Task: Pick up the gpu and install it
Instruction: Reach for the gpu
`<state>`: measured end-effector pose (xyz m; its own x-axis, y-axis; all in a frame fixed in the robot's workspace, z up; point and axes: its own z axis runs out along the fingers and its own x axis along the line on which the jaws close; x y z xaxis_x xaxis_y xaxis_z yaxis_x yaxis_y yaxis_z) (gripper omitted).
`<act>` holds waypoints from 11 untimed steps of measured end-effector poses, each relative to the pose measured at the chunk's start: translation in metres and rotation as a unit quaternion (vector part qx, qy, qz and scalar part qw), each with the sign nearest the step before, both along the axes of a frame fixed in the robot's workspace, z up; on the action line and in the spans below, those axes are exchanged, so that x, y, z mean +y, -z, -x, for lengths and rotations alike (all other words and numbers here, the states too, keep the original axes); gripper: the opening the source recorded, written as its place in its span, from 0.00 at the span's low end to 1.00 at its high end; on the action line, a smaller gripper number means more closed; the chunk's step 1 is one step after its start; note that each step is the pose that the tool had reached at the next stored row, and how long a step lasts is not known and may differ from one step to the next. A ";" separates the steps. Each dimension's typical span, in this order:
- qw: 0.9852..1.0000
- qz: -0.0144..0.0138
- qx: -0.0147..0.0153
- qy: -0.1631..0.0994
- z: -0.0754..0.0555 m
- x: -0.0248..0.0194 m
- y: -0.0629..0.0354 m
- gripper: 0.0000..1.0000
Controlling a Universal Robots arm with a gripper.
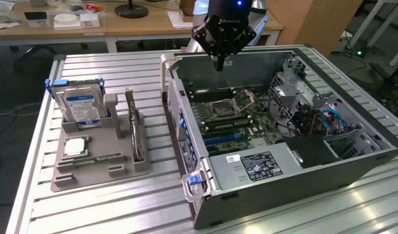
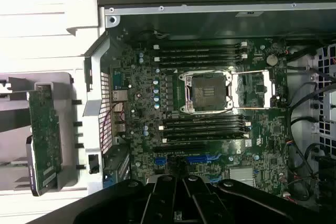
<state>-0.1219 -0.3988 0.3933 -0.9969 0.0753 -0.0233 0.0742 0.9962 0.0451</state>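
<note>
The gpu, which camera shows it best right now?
The wrist view: the gpu shows its broad green circuit face there. The exterior view catches it nearly edge-on, a thin card standing upright in the gray holder that also carries the hard drive.

The exterior camera is looking down from high up, at a slant across the bench (image 1: pixel 108 68). It is standing far enough back to be taking in the whole open computer case (image 1: pixel 303 180) at centre and right of the frame, the grey holder (image 1: pixel 101 146) at lower left and the gripper (image 1: pixel 220 66) at top centre. The wrist camera is sitting just behind the gripper (image 2: pixel 181 192), facing straight down into the case from much nearer. Both views are sharing the motherboard (image 1: pixel 248 122) (image 2: pixel 142 103), its CPU socket (image 1: pixel 223 108) (image 2: pixel 206 90) and part of the holder (image 2: pixel 21 93).
</note>
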 end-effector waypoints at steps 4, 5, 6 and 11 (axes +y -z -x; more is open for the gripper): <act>1.000 0.000 0.000 0.000 0.001 0.0000 0.0000 0.11; 1.000 0.000 0.000 0.000 0.002 0.0000 0.0000 0.11; 1.000 0.000 0.000 0.000 0.003 0.0000 -0.0001 0.11; 1.000 0.000 0.000 0.000 0.011 -0.0001 0.0000 0.11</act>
